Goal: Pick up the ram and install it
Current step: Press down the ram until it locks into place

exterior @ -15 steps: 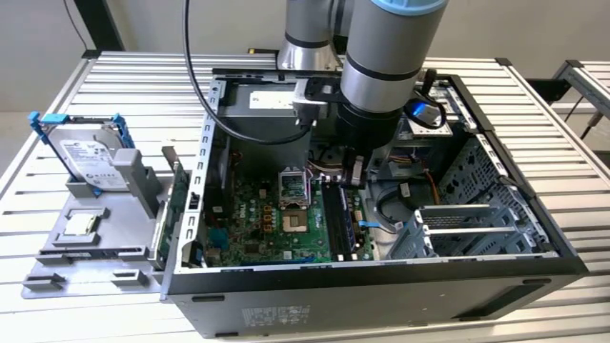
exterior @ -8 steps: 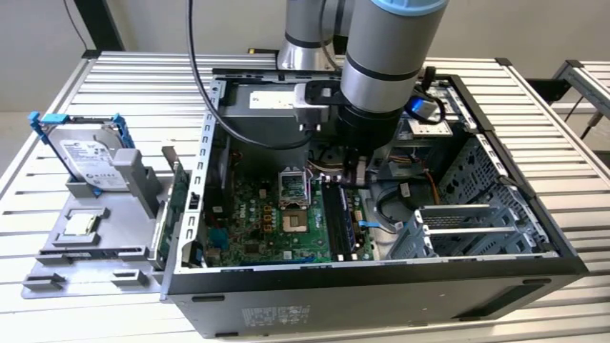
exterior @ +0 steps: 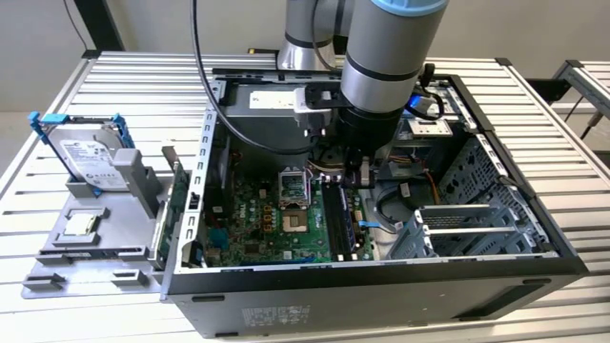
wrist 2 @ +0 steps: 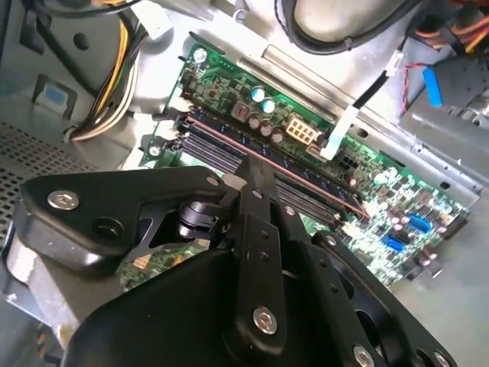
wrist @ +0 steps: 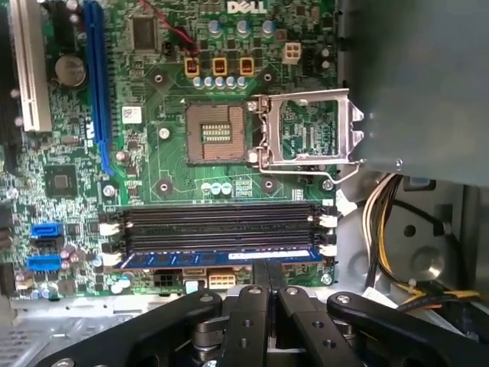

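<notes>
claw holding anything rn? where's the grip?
Nothing visibly held. The claw is shut just above the ram, which lies in the outermost slot of the motherboard; whether it touches the ram's edge can't be told.

Crowded inside the case: drive cage at 3 o'clock of the gripper, cables between. At 9 o'clock, open CPU socket, its raised frame beside it. Ram set in the outermost slot but not yet pressed home, right under the closed fingers; empty slots alongside. Room only from above. Outside at 9 o'clock, hard drive upright on a tray.
</notes>
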Action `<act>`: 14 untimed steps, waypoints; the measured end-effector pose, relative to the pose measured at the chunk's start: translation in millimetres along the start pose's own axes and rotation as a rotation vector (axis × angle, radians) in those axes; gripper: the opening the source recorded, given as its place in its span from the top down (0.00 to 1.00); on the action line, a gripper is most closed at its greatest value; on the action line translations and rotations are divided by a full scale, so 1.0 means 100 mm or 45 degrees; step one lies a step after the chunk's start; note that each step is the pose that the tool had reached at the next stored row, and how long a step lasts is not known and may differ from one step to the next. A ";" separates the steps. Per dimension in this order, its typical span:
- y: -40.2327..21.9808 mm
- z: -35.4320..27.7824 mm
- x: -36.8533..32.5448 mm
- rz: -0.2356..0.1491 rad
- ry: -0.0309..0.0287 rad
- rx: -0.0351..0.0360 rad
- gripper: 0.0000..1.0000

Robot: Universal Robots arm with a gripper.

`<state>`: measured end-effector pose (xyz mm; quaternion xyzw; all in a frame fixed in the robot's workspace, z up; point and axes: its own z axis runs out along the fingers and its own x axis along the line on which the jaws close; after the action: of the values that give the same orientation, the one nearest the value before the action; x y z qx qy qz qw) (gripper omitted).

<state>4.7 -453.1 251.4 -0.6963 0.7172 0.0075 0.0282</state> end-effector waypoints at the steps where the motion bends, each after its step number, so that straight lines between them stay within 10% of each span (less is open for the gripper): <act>1: 0.000 0.000 0.000 -0.010 -0.0003 -0.0005 1.00; 14: -0.035 0.035 0.032 -0.024 0.0012 -0.0012 1.00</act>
<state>8.2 -456.3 247.8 -0.7030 0.7106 0.0072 0.0276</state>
